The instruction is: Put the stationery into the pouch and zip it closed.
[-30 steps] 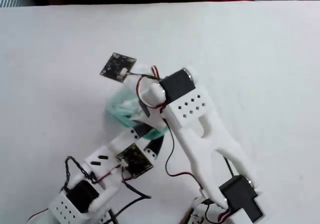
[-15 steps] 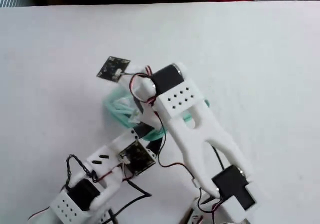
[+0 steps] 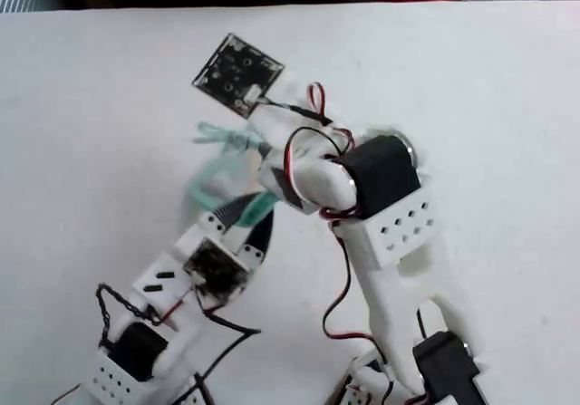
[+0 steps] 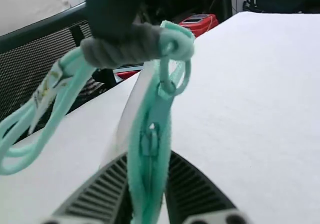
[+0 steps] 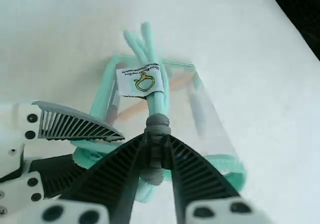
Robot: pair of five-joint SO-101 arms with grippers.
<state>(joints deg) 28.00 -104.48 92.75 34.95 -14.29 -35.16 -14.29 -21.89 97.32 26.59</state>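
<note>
Now, clear mint-trimmed pouch [image 5: 202,121] on the white worktop [image 3: 471,88], pens [image 5: 134,112] showing inside, left tool [image 4: 148,160] pinched tight on the pouch's zip edge, right tool [image 5: 156,149] clamped around the grey knot [image 5: 158,125] of its cord loop.

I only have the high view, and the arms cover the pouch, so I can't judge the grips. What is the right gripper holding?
Observer: The right gripper is shut on the grey collar of the teal strap of the pouch.
Operator: And the left one?
Observer: The left gripper clamps the pouch's teal zipper edge between its fingers.
Operator: Is anything inside the pouch?
Observer: Yes. Through its clear wall the right wrist view shows an orange stick and a pale grey stick; I cannot tell what they are.
</note>
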